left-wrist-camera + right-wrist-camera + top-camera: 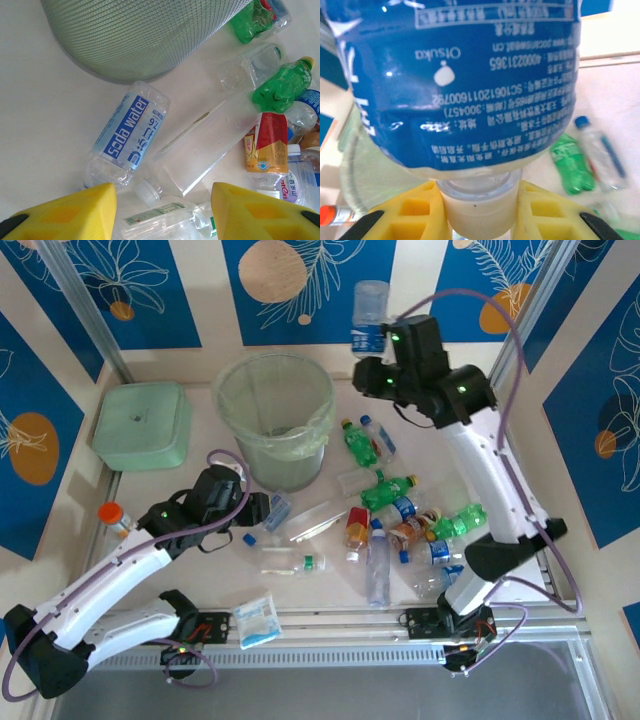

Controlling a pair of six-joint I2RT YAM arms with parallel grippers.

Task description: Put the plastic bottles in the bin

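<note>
Just right of the bin, a blue-labelled bottle is pinched at its neck by the right hand, long axis upright; the left hand is spread over a lying soda-water bottle.

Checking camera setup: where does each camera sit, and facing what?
Top external: above and behind, looking down on table, bin; left arm, right arm show.
Left wrist: low, facing soda water bottle beside bin; open left gripper.
Right wrist: raised, facing its held bottle; right gripper clamps the neck.
First two share the bin.
</note>
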